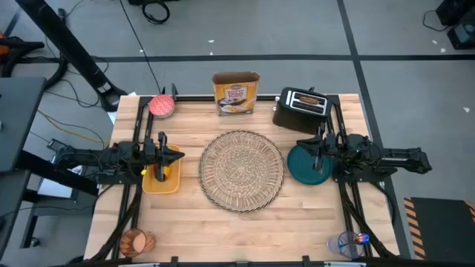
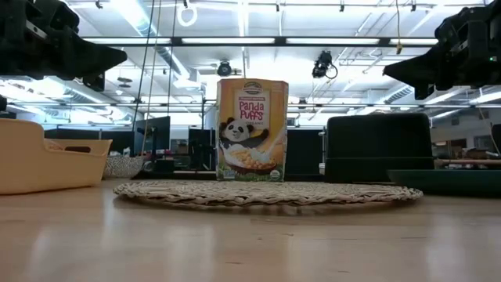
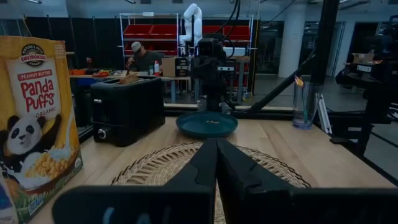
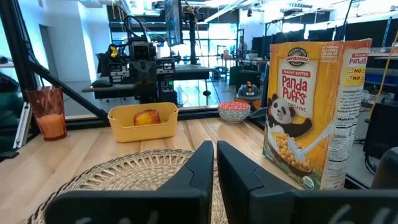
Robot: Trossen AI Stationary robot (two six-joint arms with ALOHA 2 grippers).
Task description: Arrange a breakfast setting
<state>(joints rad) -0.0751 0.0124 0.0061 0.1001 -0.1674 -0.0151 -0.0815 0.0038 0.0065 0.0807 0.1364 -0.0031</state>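
High view: I see the round woven placemat [image 1: 243,170] bare at the centre of the table. My left gripper [image 1: 177,155] hovers over the yellow bin [image 1: 161,178] at centre left, its fingers pressed together. My right gripper [image 1: 306,154] hangs over the teal plate [image 1: 308,165] at centre right, its fingers nearly closed with a thin gap. The pink bowl [image 1: 162,105] sits upper left, the orange cup [image 1: 136,241] lower left. A Panda Puffs box [image 1: 236,93] and black toaster [image 1: 300,109] stand along the top edge.
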